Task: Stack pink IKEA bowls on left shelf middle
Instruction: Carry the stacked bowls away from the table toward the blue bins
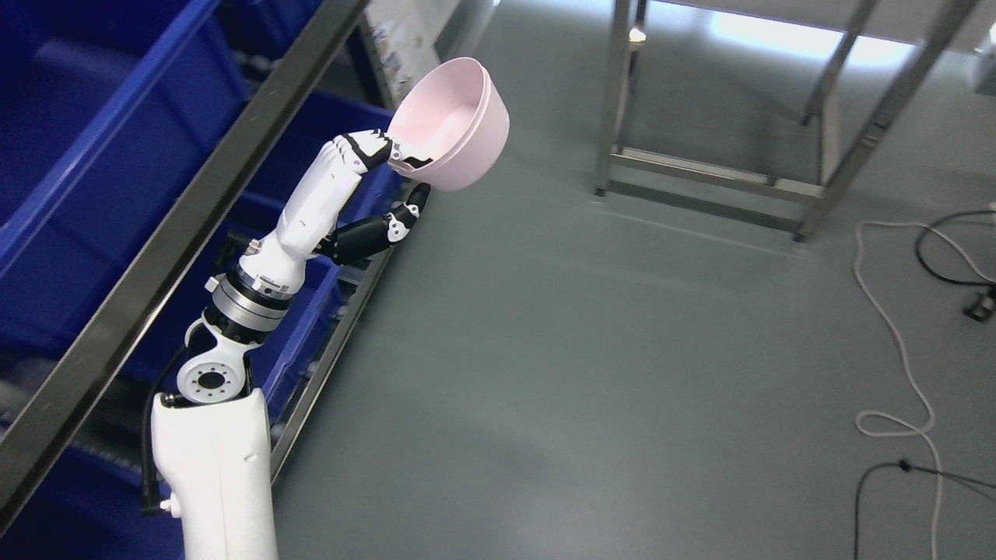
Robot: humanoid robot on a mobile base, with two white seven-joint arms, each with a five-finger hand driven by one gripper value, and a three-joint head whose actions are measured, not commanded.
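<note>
No brand mark or legible writing can be made out on the pink bowl [455,128], which is held tilted in the upper middle of the frame, pinched at its rim by the left hand [373,194]. The blue bins [117,117] and the shelf rail [194,210] at left are cut off by the frame edge, and a blurred paper [405,39] above the bowl cannot be read.

This looks like a warehouse or robot test lab: a metal shelf [194,210] at the left carries big blue plastic bins [93,140] on its sloped levels. The floor [583,373] is plain grey and smooth, a bare steel frame [700,167] stands on it at the back, and loose cables [895,334] trail across it at the right
</note>
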